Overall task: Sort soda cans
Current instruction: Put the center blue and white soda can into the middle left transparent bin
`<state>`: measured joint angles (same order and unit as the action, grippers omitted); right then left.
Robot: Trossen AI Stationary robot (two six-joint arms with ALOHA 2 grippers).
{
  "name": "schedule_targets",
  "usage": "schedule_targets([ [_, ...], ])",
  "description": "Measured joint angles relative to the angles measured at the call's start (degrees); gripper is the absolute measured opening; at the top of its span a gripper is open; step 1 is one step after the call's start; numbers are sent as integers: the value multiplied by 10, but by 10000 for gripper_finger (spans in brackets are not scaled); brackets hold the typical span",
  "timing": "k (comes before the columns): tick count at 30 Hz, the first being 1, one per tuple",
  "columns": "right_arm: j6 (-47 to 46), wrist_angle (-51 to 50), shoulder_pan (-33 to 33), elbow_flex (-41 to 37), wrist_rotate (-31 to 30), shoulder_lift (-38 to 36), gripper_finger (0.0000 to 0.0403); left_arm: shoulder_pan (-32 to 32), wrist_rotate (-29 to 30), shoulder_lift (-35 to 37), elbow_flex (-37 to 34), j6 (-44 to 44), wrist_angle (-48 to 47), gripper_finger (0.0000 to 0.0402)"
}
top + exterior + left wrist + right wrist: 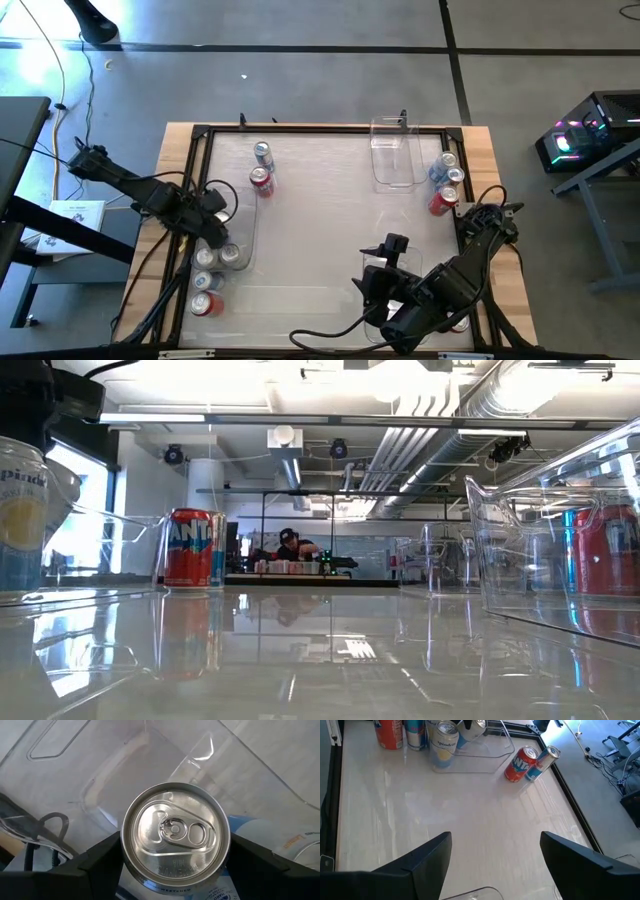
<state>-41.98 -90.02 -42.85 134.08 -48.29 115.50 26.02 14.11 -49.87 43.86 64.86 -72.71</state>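
My left gripper (214, 234) hangs over the clear bin (243, 210) on the table's left, shut on a pale blue-and-white soda can (175, 834); the low view shows this can (20, 510) under the dark gripper. Two silver-topped cans (232, 255) (205, 258) stand right beside it, and two more (207, 282) (207, 305) stand nearer. A red can (261, 180) and a silver-blue can (263, 153) stand at the far left. Three cans (447, 180) cluster at the right edge. My right gripper (495, 855) is open above a clear bin near the near edge. My left gripper pinches the soda can between its two fingers (102, 857), one on each side of the can's wall just below the rim (131, 865). The fingers come from above, pointing down. The can is tilted inside the clear bin; whether its base rests on the bin floor I cannot tell.
A second clear bin (395, 152) stands at the far right, and another clear bin (300, 300) lies near the near edge by the right arm. A black frame (300, 129) rims the table. The table's middle (330, 220) is bare.
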Motion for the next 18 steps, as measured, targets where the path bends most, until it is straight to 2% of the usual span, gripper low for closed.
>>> schedule_targets([
  [7, 0, 0, 0, 0, 0, 0, 298, 0, -1, -4, 0, -16, 2, 297],
  [12, 0, 0, 0, 0, 0, 0, 298, 0, -18, 3, 0, -24, 10, 317],
  [18, 0, 0, 0, 0, 0, 0, 298, 0, -35, 13, 0, -25, 12, 322],
])
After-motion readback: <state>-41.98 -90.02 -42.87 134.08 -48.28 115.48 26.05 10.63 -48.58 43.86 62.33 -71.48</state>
